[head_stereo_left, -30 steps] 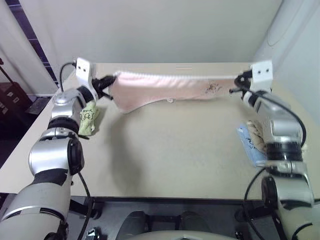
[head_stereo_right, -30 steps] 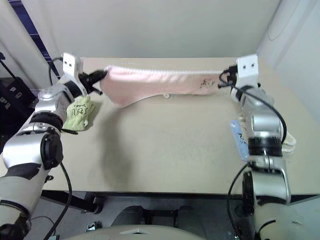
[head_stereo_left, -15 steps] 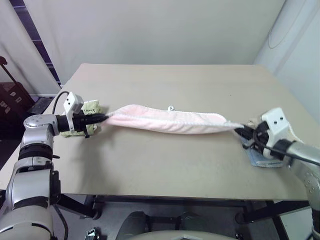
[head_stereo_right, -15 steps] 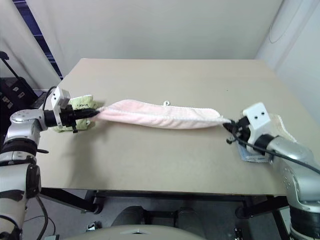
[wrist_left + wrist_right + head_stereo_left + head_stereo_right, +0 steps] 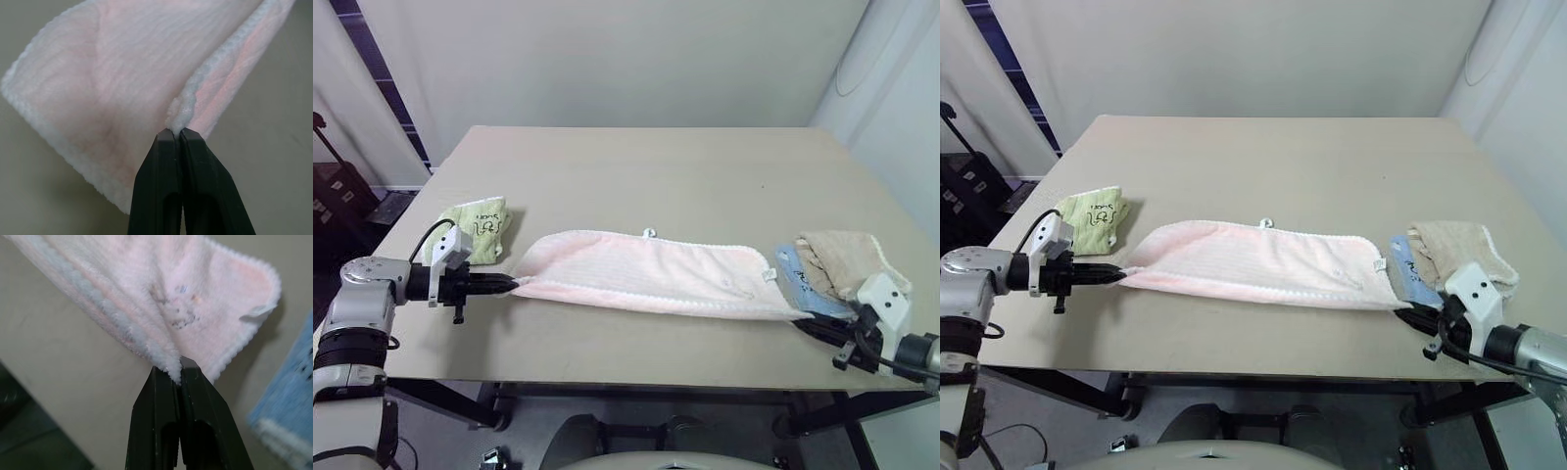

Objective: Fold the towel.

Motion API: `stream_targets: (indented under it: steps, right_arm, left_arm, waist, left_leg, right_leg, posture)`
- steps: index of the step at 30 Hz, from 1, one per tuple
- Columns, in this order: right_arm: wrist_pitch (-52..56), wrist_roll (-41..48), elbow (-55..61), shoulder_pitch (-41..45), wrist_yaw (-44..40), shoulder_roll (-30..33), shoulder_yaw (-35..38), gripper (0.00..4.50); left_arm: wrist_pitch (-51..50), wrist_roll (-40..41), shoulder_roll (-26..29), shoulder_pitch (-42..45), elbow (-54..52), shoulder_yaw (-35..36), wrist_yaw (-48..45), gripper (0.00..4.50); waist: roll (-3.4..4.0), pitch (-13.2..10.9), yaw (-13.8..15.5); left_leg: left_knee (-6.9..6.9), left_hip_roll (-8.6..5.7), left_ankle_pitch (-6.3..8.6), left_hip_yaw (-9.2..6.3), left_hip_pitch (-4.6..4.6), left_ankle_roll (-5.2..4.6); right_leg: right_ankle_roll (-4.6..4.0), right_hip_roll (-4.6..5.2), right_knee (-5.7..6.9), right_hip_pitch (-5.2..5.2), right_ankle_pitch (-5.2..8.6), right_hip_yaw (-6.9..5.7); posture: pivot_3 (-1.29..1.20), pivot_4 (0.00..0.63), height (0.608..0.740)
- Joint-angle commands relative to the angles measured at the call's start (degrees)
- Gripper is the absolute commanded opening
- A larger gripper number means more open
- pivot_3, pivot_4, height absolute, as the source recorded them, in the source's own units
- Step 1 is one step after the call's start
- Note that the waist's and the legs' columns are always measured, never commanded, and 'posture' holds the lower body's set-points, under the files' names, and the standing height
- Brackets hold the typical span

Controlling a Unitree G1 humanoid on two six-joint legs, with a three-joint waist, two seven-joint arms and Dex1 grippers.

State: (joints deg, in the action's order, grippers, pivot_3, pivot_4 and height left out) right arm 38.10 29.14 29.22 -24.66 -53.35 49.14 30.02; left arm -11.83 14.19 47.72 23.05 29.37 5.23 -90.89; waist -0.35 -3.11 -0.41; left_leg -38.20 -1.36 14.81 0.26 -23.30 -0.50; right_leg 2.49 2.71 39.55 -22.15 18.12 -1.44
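left tool (image 5: 177,133) pinching towel (image 5: 646,274) edge at one end | right tool (image 5: 177,367) pinching the scripted end | towel lies partly on surface (image 5: 656,176) with held edge raised, near front edge | long axis runs side to side between tools | progress: being spread out, not yet doubled lengthwise; folding end to end not yet done

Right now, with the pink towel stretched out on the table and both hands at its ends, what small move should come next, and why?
Probably lower the held near edge onto the table with both hands. The towel is long across the table, but its near edge is still held up, and the left hand and right hand are each shut on a corner near the front edge, so that edge has to go down before the fold.
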Motion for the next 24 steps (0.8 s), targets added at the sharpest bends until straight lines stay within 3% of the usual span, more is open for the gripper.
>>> stream_targets:
  steps: [1,5,14,24]
  right_arm:
    - [-3.13,-2.66,2.29,-3.02,-1.76,1.84,2.70,0.00]
    - [-4.25,-3.25,1.70,-2.64,-1.06,2.14,2.43,0.00]
    - [1.05,-3.83,-7.49,18.30,10.11,-1.20,-7.71,0.00]
    - [-0.59,-8.87,-21.09,32.90,17.11,-7.77,-17.73,0.00]
  left_arm:
    - [-1.73,1.30,4.34,-2.00,-4.49,0.20,-1.24,0.05]
    - [-1.19,1.79,4.48,-1.46,-3.13,0.58,0.06,0.05]
    - [2.90,-0.52,-3.28,12.88,14.95,-0.79,7.89,0.05]
    - [9.27,-5.39,-9.72,24.73,32.20,-2.30,15.69,0.05]
  waist:
    - [0.01,0.01,-0.01]
    - [0.03,0.02,0.04]
    - [-0.04,0.05,0.98]
    - [-0.11,0.08,1.21]
  left_leg:
    - [0.01,0.00,0.00,0.00,0.00,0.00]
    - [0.04,0.00,0.00,0.00,-0.02,0.00]
    - [0.02,0.00,-0.01,0.02,0.05,-0.02]
    - [0.04,-0.02,-0.02,0.09,-0.26,-0.07]
  right_leg:
    - [-0.03,0.00,-0.08,0.04,0.00,0.00]
    - [-0.04,0.02,-0.28,0.09,0.00,0.00]
    - [-0.11,0.03,-0.41,-0.01,-0.28,-0.07]
    - [0.41,-0.01,-0.39,-0.16,-0.52,-0.07]
  posture:
    - [0.00,0.000,0.740]
    - [0.00,0.000,0.740]
    - [0.00,0.000,0.740]
    - [0.00,0.000,0.740]
